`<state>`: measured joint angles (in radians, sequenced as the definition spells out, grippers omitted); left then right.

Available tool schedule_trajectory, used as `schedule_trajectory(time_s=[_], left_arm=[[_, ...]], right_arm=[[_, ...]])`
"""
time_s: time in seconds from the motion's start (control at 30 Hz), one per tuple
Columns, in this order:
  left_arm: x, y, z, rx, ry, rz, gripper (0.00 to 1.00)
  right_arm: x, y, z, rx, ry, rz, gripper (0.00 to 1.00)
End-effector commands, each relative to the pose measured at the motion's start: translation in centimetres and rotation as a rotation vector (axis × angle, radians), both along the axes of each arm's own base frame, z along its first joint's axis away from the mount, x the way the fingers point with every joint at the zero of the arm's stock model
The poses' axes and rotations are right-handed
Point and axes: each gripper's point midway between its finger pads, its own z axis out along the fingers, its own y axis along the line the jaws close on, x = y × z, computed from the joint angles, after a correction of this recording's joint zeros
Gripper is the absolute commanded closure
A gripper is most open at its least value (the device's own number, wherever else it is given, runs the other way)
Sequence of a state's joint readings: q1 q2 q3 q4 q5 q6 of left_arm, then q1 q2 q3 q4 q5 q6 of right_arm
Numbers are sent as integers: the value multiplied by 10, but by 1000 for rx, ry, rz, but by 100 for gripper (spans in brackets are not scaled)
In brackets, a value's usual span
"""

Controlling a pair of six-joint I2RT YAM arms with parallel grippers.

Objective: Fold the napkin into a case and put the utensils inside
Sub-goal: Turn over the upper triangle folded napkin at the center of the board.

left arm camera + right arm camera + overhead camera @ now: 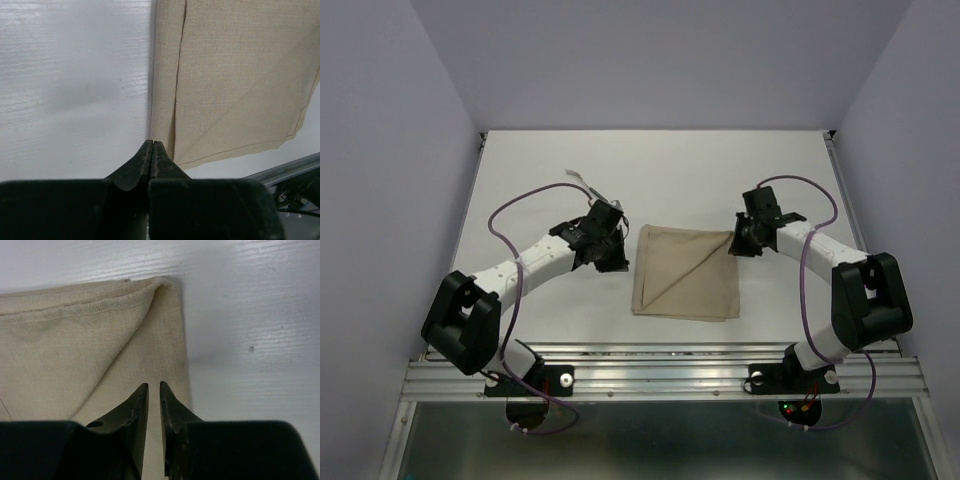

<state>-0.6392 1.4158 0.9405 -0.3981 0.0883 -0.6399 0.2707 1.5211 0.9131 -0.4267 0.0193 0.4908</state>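
The beige-tan napkin [685,272] lies flat mid-table, folded into a rough square with a diagonal crease. My left gripper [619,264] sits at the napkin's left edge. In the left wrist view its jaws [153,142] are shut with nothing between them, tips just beside the napkin's [235,75] hemmed edge. My right gripper [734,244] is at the napkin's far right corner. In the right wrist view its jaws [154,385] stand a narrow gap apart over the folded corner of the napkin [75,350], holding nothing. A slim silvery utensil [582,180] lies behind the left gripper.
White tabletop [670,170] enclosed by pale walls on three sides. A metal rail [660,375] runs along the near edge, also seen in the left wrist view [295,172]. Purple cables [510,215] loop over both arms.
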Motion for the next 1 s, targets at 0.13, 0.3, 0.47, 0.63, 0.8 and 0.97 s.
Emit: schedule_trajectory(time_s=[0.13, 0.3, 0.47, 0.63, 0.8, 0.97], left_arm=[[16, -4, 4, -14, -30, 2, 94], [17, 3, 5, -17, -29, 23, 94], [19, 10, 7, -26, -32, 41, 93], [22, 16, 13, -40, -41, 62, 91], [27, 23, 19, -57, -56, 89, 79], [36, 26, 24, -78, -70, 104, 63]], right_arm=[[5, 3, -26, -30, 44, 34, 79], [21, -2, -42, -83, 59, 12, 79], [52, -10, -47, -161, 29, -25, 79], [105, -13, -26, -238, -57, -31, 79], [131, 3, 29, -209, -155, 3, 77], [106, 38, 62, -209, -201, 91, 64]])
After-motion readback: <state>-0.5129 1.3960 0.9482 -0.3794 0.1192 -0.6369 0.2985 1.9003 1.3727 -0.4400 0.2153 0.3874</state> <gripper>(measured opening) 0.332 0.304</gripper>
